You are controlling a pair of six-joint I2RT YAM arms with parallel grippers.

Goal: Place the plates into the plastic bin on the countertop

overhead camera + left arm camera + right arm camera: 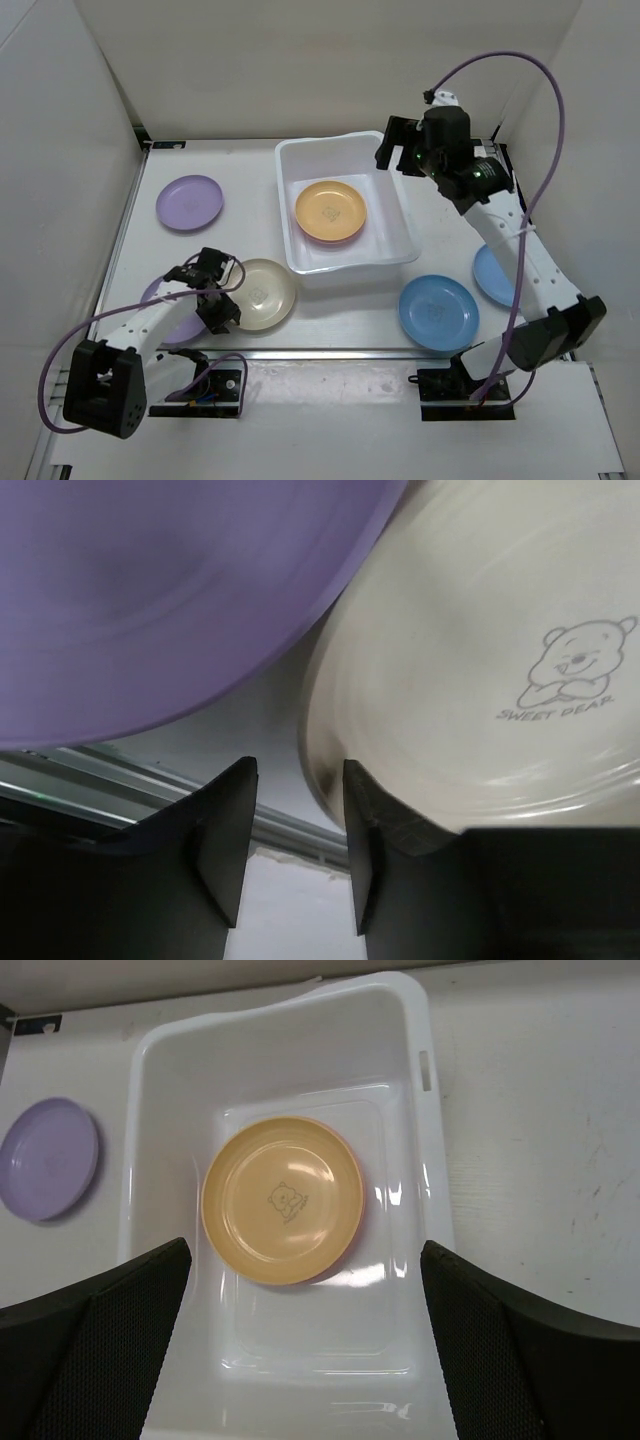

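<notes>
While right fingers [90,1360] gape above bin [432,1160] | left fingers [220,840] parted at cream plate [450,630] rim

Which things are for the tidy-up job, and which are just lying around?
For the job: white bin, orange plate inside it, cream plate, far purple plate, near purple plate, blue plate, half-hidden blue plate.
Just there: purple cable, metal rail.

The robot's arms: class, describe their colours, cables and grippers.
The left arm and right arm have white links with black joints. A purple cable loops along each. The left gripper and right gripper each have two black fingers; the right's show a fine dotted texture. Green lights glow near the right wrist.
</notes>
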